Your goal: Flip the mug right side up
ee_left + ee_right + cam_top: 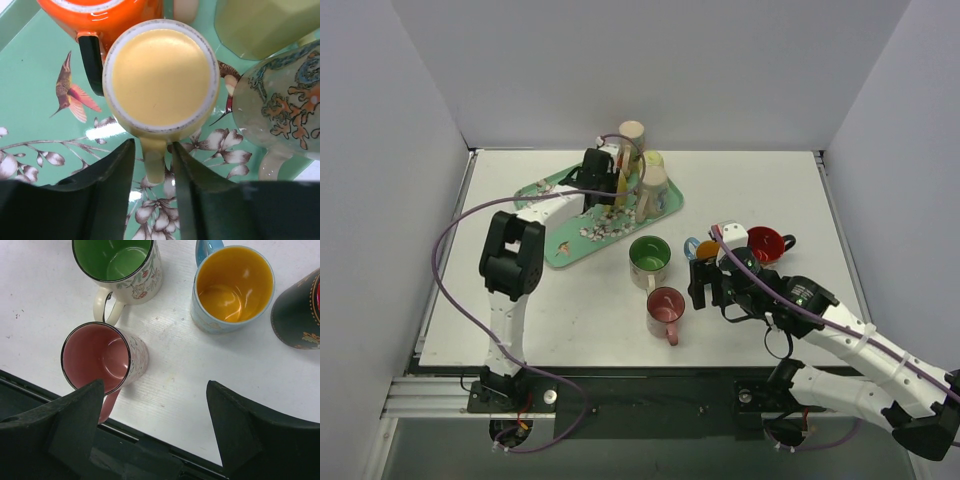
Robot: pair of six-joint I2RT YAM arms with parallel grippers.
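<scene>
A yellow mug (160,75) stands upside down on the green flowered tray (35,75), bottom up, its handle (154,162) pointing at my left wrist camera. My left gripper (153,145) reaches over the tray (560,243) and straddles that handle, fingers close on both sides with a thin sliver of tray showing at each. In the top view the left gripper (603,188) hides part of this mug. My right gripper (155,390) hangs open over bare table by the near edge, holding nothing.
On the tray an orange mug (95,12), a pale green one (260,25) and a patterned one (285,110) crowd the yellow mug. Upright on the table stand a pink mug (95,355), a green-lined mug (112,257), a blue mug (232,285) and a dark mug (300,310).
</scene>
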